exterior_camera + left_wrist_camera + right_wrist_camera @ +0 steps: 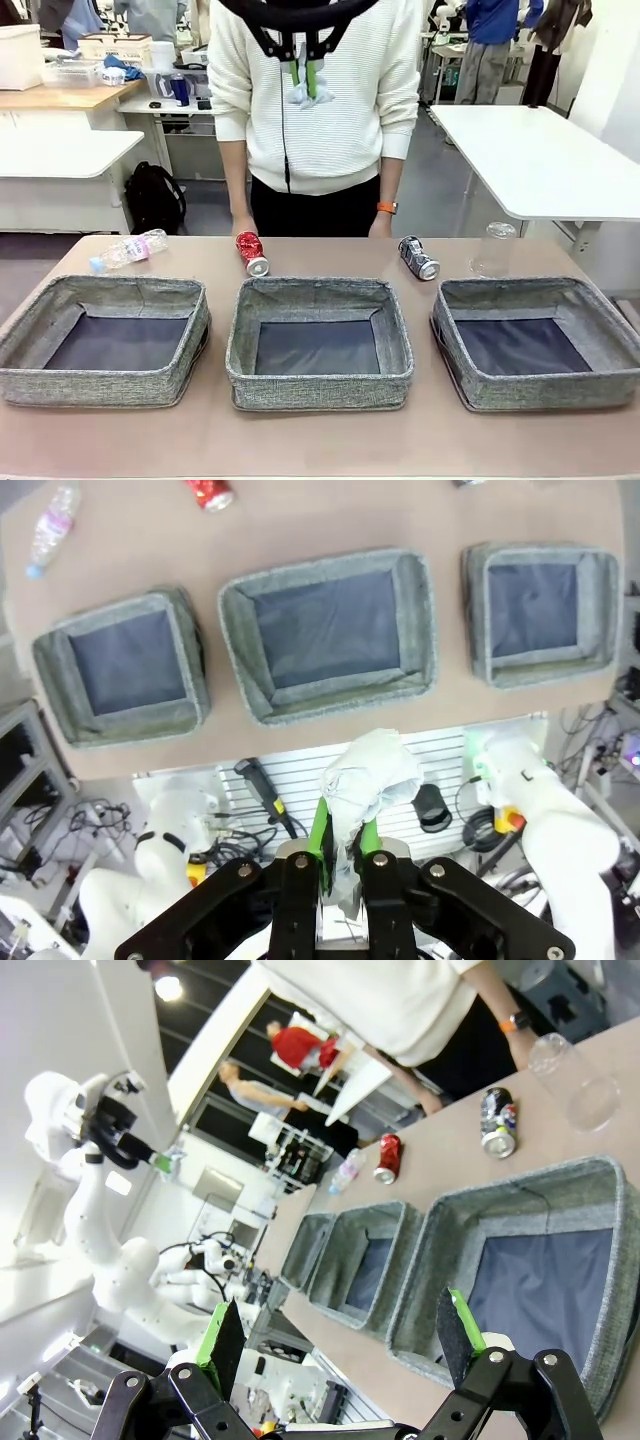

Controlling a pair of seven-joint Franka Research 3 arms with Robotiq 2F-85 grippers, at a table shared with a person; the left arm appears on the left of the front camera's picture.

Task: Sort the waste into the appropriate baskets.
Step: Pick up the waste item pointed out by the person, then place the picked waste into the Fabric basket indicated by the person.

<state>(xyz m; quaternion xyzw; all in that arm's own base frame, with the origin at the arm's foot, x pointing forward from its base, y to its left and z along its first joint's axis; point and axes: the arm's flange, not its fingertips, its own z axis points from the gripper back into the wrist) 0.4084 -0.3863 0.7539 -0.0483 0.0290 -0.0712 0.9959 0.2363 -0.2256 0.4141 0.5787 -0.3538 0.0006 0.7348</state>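
Up at twelve o'clock in the front view, well above the table [210,445], holding the wad [300,98] pinched in the left gripper [304,82]. Clamping it between narrowed green pads, with most of the paper bulging past the fingertips, so probably gripping just a few folds. Looking down on three baskets side by side, dark bottoms showing bare: left basket [100,385] at seven o'clock, middle basket [320,385] at six, right basket [545,395] at five. Leaving on the table beyond them: capped bottle [128,250] at twelve o'clock of the left basket, red can [251,252] at eleven of the middle one, dark can [418,257] at one, clear bottle [493,248] at twelve of the right. Holding the right gripper [338,1310] wide apart and empty, facing the right basket at four o'clock in its wrist view. Doing this step well, by judgement: settling first on the paper basket, with none being marked; carrying the wad steadily, without loosening; centring over the dark bottom; lowering inside the rim before releasing, guarding against a light wad bouncing out; staying clear of the person [310,130] at twelve o'clock of the middle basket.
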